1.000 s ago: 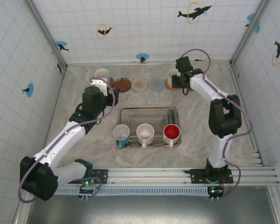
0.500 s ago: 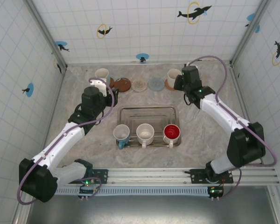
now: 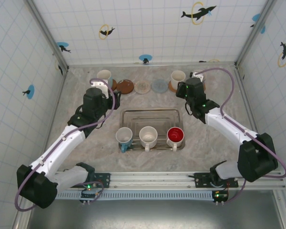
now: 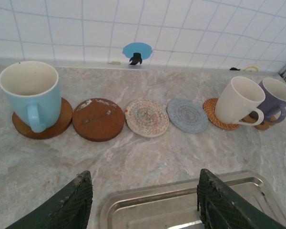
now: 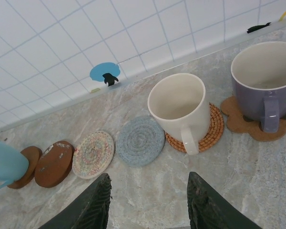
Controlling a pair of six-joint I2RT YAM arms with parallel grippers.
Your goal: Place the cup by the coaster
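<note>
Six coasters line the back of the table. A light blue cup (image 4: pixel 32 93) stands on the leftmost one. The brown coaster (image 4: pixel 98 119), the multicolour woven coaster (image 4: pixel 147 117) and the grey-blue woven coaster (image 5: pixel 140 140) are bare. A cream cup (image 5: pixel 180 108) sits on an orange wicker coaster (image 5: pixel 214 130), and a purple cup (image 5: pixel 266 76) on a cork coaster. Three more cups stand in the metal tray (image 3: pixel 150 114): blue (image 3: pixel 124 137), white (image 3: pixel 148 136) and red (image 3: pixel 175 136). My left gripper (image 4: pixel 143 177) is open over the tray's far edge. My right gripper (image 5: pixel 148 177) is open in front of the cream cup.
Tiled walls close in the back and both sides, close behind the coaster row. Bare marble (image 3: pixel 200 129) lies to either side of the tray. The rail (image 3: pixel 181 179) with the arm bases runs along the near edge.
My right gripper has drawn back from the cream cup toward the tray while its elbow swung out to the right. The left arm has shifted only slightly. No cup has moved.
</note>
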